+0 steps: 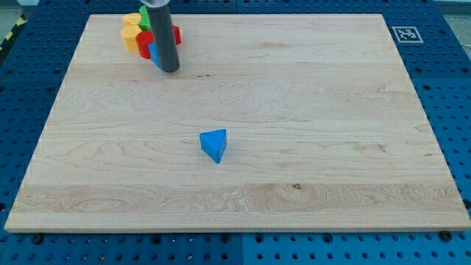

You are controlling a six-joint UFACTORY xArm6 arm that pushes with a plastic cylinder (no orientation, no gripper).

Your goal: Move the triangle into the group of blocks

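A blue triangle block (214,144) lies alone on the wooden board, a little below the middle. A tight group of blocks sits at the view's top left: two yellow blocks (132,32), two red blocks (144,40), a green block (145,16) and a blue block (154,52), partly hidden by the rod. My tip (169,71) rests on the board at the group's lower right edge, touching or nearly touching the blue block there. It is far from the triangle, up and to the left of it.
The wooden board (309,88) lies on a blue perforated table. A black-and-white marker tag (406,33) sits off the board's top right corner.
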